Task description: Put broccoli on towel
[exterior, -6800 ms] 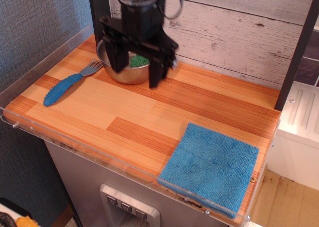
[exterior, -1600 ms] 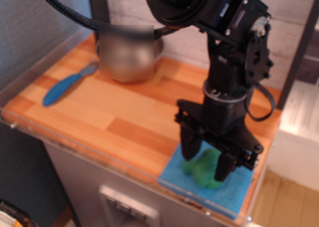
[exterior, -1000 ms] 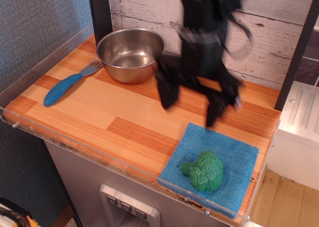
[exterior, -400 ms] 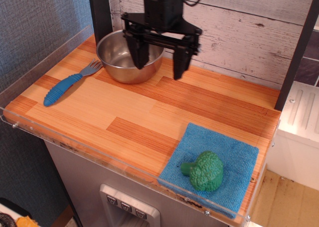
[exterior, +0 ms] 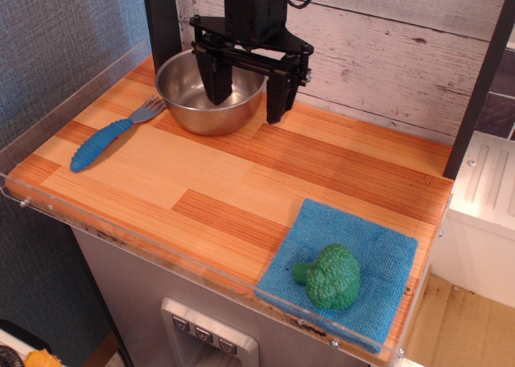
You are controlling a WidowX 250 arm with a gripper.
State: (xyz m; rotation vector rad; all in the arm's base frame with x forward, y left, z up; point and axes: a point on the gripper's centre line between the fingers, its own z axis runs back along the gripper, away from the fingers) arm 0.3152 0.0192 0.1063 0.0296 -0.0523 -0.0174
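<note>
1. broccoli (exterior: 331, 276) lies on its side on the towel (exterior: 378, 258); stem points left, head toward the towel's front-middle; fully on the cloth, nothing gripping it
2. towel is flat at the front right corner of the wooden tabletop (exterior: 241, 174), near the clear acrylic edge guard (exterior: 121, 237)
3. gripper (exterior: 248, 85) is at the back of the table, well apart from broccoli and towel; jaws spread wide, holding nothing; left finger hangs over the steel bowl (exterior: 193, 101), right finger just beside the bowl's right rim
4. bowl looks empty where visible
5. blue-handled fork (exterior: 109, 135) lies left of the bowl, tines toward it
</note>
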